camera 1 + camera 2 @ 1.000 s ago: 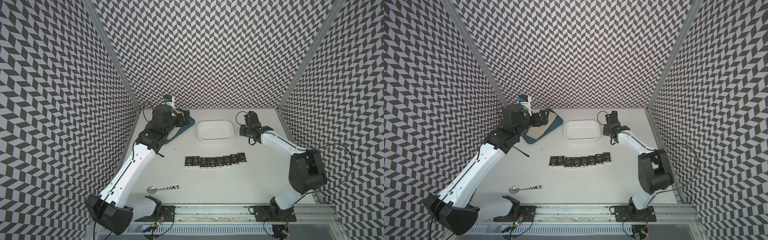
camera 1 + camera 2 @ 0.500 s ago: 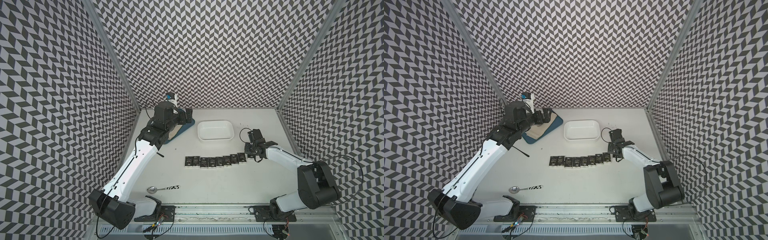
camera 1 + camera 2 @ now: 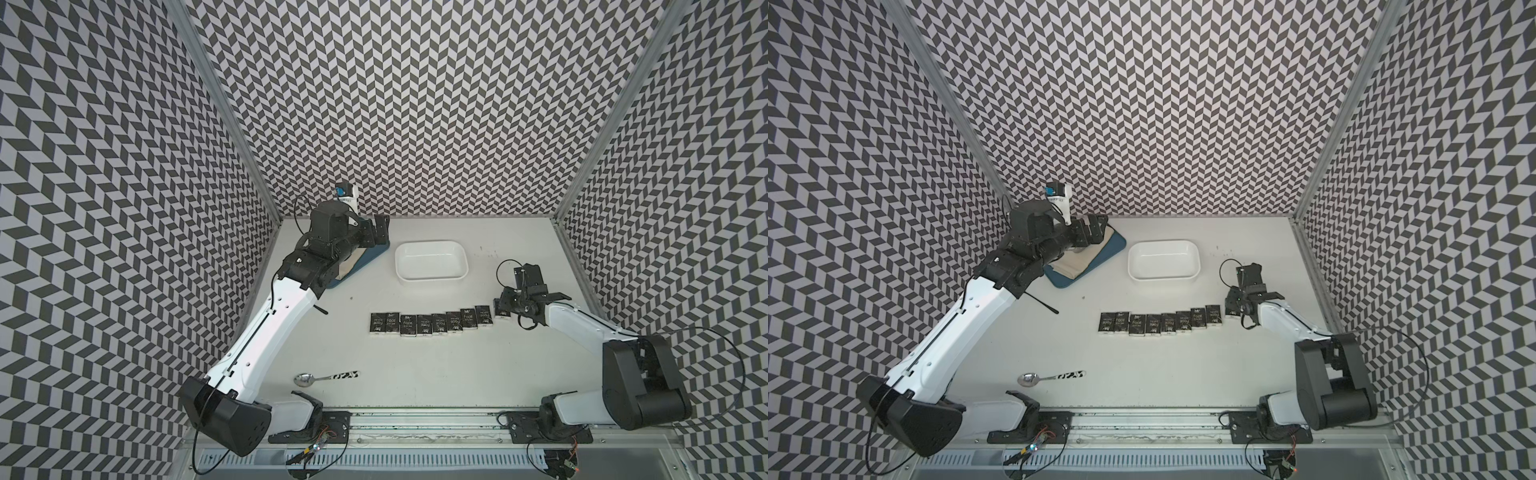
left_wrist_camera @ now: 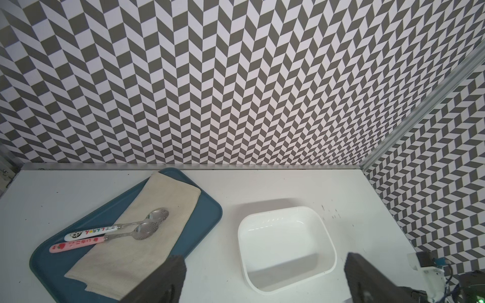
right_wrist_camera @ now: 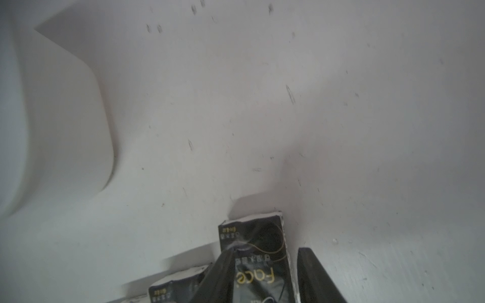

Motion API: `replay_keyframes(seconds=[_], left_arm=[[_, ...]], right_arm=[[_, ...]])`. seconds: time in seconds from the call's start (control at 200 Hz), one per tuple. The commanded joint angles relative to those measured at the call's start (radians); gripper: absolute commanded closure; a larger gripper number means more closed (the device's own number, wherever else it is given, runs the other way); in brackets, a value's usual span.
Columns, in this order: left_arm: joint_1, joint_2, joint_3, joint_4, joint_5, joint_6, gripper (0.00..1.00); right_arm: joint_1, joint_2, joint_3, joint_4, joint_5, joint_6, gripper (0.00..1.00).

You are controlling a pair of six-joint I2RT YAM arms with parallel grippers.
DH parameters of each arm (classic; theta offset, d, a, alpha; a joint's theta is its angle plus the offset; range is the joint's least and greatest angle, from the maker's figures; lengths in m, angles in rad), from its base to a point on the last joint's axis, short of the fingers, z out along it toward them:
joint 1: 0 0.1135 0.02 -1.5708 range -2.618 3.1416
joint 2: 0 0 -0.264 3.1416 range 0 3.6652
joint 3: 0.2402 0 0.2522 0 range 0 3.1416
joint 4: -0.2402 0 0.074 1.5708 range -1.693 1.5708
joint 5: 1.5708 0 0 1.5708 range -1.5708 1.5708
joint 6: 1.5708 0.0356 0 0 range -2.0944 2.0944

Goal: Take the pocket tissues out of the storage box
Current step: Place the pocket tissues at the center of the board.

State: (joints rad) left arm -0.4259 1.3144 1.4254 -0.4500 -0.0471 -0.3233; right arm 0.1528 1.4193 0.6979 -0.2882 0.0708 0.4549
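tbl (image 3: 457, 374) | top: storage box (image 3: 432, 278); pocket tissues (image 3: 432, 324); blue tray (image 4: 208, 212); spoon (image 3: 324, 377)

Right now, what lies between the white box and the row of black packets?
Nothing: bare table separates the storage box from the pocket tissues, as both top views show.

Left arm (image 3: 270, 328): extended forward at full reach, wrist raised. Left gripper (image 4: 265, 258): held roughly level, jaws spread wide, nothing gripped. Right arm (image 3: 582, 326): elbow folded low, forearm stretched inward. Right gripper (image 5: 265, 251): pointed downward, jaws parted.
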Motion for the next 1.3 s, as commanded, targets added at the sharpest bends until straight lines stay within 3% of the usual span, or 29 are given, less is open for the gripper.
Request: replay_keyframes(seconds=[0.0,0.135,0.295,0.441,0.911,1.137,1.297], left_arm=[[-0.011,0.011,0.029,-0.003,-0.004,0.003,0.01],[-0.015,0.012,0.029,-0.001,-0.014,0.003,0.01],[-0.019,0.023,0.033,0.004,-0.015,0.003,0.01],[-0.019,0.03,0.037,0.007,-0.013,0.006,0.01],[-0.018,0.007,0.022,0.011,-0.001,0.006,0.01],[-0.019,-0.019,0.023,0.004,-0.008,-0.005,0.01],[-0.019,-0.03,0.017,0.001,-0.015,-0.005,0.01]], right_arm=[[-0.007,0.019,-0.024,0.088,-0.047,0.025,0.54],[-0.009,0.03,-0.057,0.114,-0.055,0.025,0.54],[-0.01,0.023,-0.115,0.14,-0.059,0.017,0.71],[-0.009,-0.006,-0.132,0.13,-0.068,0.018,0.75],[0.009,-0.113,-0.157,0.053,-0.038,0.012,0.75],[0.011,-0.165,-0.055,-0.032,0.035,-0.017,0.61],[0.011,-0.122,-0.077,0.006,0.009,-0.01,0.59]])
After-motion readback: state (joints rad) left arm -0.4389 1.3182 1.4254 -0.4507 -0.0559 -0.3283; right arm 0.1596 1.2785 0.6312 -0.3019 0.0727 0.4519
